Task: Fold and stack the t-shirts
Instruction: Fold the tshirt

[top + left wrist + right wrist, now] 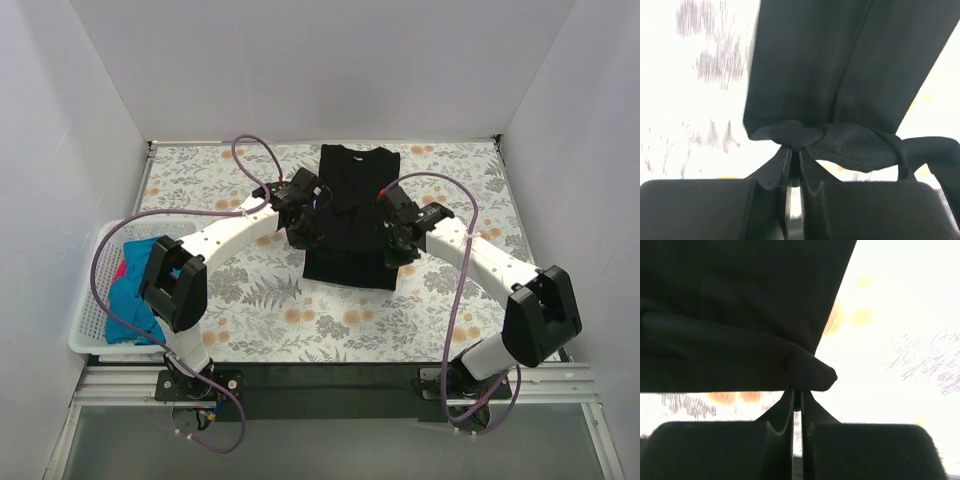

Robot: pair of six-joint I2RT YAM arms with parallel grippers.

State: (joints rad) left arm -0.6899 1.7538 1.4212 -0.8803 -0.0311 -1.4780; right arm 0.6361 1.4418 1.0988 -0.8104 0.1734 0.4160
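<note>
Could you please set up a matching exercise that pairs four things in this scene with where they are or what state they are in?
Things:
1. black t-shirt
2. teal t-shirt
3. white basket
4. left fingers

Descriptions:
A. lying inside the basket
B. pinched shut on black cloth
C. at the left edge of the table
D. spread in the table's middle

Pairs: 1-D, 2-A, 3-C, 4-B
</note>
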